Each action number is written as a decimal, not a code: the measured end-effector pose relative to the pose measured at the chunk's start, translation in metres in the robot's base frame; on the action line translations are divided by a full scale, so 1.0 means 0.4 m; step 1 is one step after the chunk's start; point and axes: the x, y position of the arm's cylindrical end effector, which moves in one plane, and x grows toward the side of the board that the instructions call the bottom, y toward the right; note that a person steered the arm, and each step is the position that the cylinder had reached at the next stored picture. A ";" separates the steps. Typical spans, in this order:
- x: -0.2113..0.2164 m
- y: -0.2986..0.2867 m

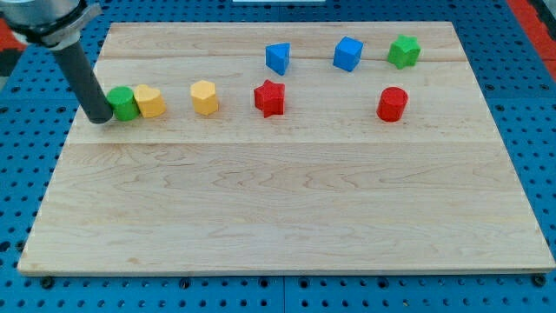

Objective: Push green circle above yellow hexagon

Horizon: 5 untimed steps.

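Looking at the camera view, you have your tip (pixel 101 119) down on the wooden board (pixel 287 217), touching the left side of the green circle (pixel 123 103). No gripper on this rig, only the dark rod (pixel 82 74) slanting up to the view's top left, so nothing to report as apart or clamped.

Everything below is placed from the green circle. It sits near the board's left edge, in the upper half. Touching it on the view's right is a yellow block (pixel 150 101), shape looks heart-like, cannot tell for sure. Further right in the same row, apart from that one, is the yellow hexagon (pixel 204 97). Further right again, red star (pixel 270 97). Far right in about the same row, red cylinder (pixel 393 103). Up and right of the circle, near the board's top edge: blue block (pixel 278 58), blue cube (pixel 347 54), green star (pixel 404 51), in that order going right.
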 end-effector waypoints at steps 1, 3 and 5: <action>-0.077 0.000; -0.053 0.029; -0.240 0.113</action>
